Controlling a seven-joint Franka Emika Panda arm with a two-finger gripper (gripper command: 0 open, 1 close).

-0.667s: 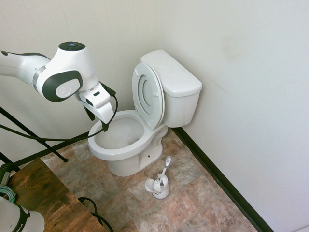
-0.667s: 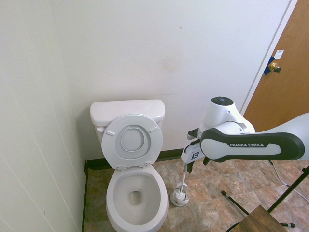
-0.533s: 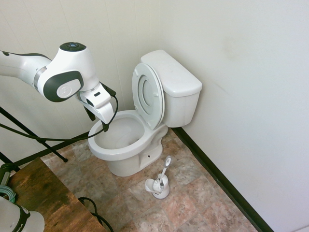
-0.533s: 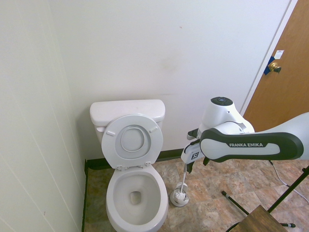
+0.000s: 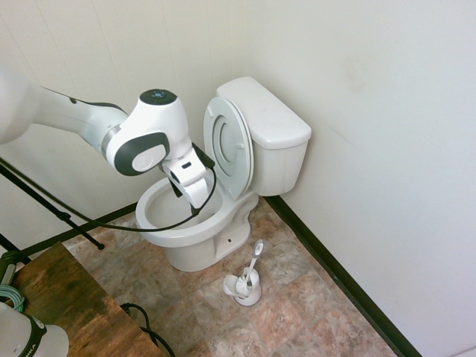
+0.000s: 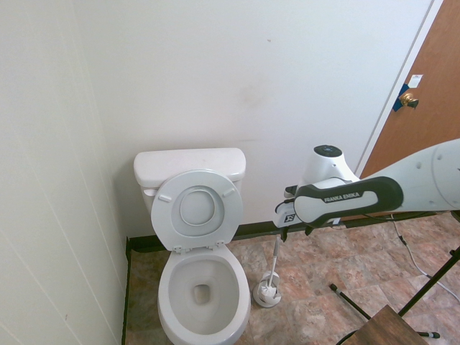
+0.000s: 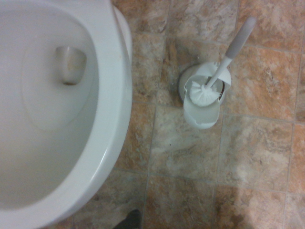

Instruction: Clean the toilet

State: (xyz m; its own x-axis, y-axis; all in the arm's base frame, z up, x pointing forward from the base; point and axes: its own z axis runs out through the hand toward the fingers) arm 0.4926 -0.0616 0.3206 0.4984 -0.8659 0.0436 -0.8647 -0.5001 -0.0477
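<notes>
A white Franka arm reaches out across a tiled bathroom, its gripper (image 5: 195, 202) hanging above the floor at the flank of the toilet (image 5: 223, 178); the fingers are hidden behind the wrist housing in both outside views, so whether they stand apart or together cannot be told. The toilet sits in the corner against the wall, seat and lid raised against the tank, its open bowl (image 7: 57, 105) below the gripper and off to one side. Below it on the other side, just beside the bowl's rim but apart from it, stands the toilet brush (image 7: 209, 86) in its white holder (image 7: 202, 102); the brush head rests in the cup and the grey-tipped handle (image 7: 238, 40) leans up and away from the bowl, its long axis tilted rather than upright. Any cleaning stroke likely begins with that handle, which lies beneath the gripper and a little outward of it. Against the view from half a second ago, the arm has swung markedly toward the tank end of the room, carrying the wrist from clear of the bowl's front to a place over its side; toilet, brush and holder have not stirred.
</notes>
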